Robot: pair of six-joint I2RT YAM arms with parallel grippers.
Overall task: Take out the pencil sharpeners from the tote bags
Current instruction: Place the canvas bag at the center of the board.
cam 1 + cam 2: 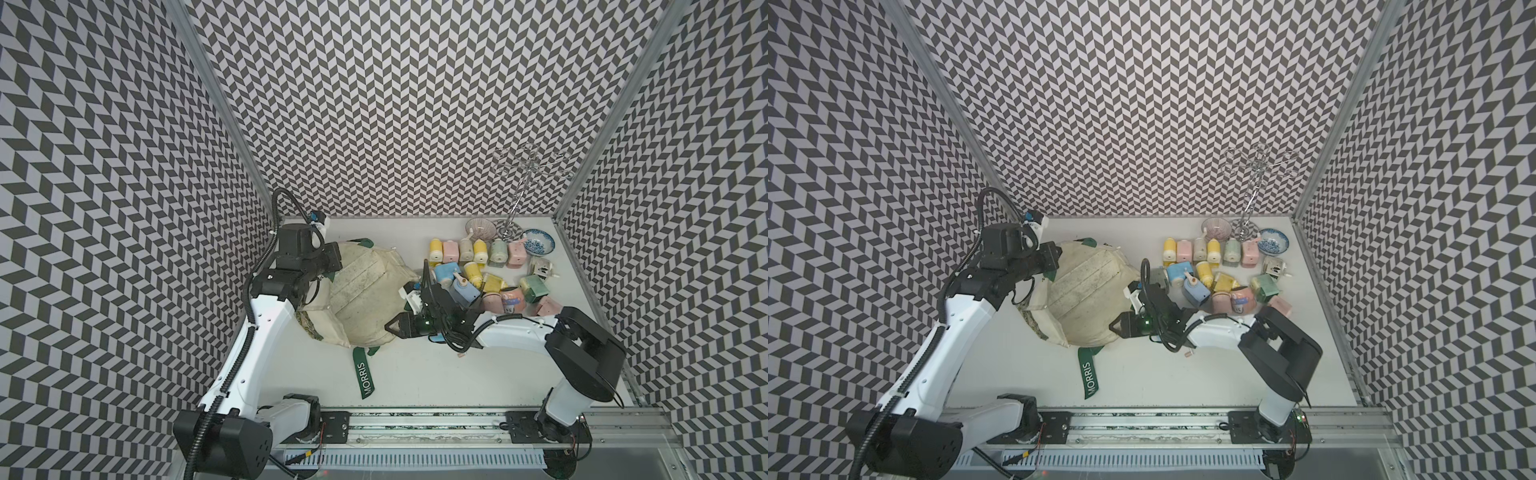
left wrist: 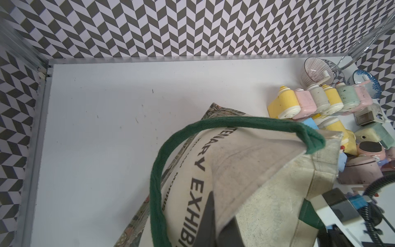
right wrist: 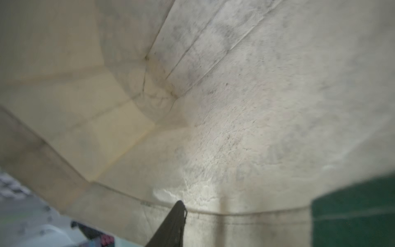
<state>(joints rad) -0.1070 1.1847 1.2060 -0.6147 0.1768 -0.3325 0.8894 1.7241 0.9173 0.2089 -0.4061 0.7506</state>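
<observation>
Toward the left edge of the worktop (image 1: pixel 436 374) the bag (image 1: pixel 365 299) lies slumped, its mouth open toward the right edge. One green strap (image 1: pixel 364 379) runs toward the near edge, lettered "MORRIS" in white. In the left wrist view the bag's side reads "ENARY EXHIBI" in dark capitals, cut off at both ends; a smaller line beside it is too fine to read. The left gripper (image 2: pixel 221 213) is clamped on the bag's cloth at its far rim. The right gripper (image 1: pixel 395 326) sits at the near rim of the mouth. One finger (image 3: pixel 173 224) shows against that rim, and I cannot tell whether the jaws pinch it. The sharpeners (image 1: pixel 478 270) lie heaped outside the bag near the far right corner, six of them in a row on the far side, beside a striped bowl (image 1: pixel 480 228) and a blue bowl (image 1: pixel 539 243)
</observation>
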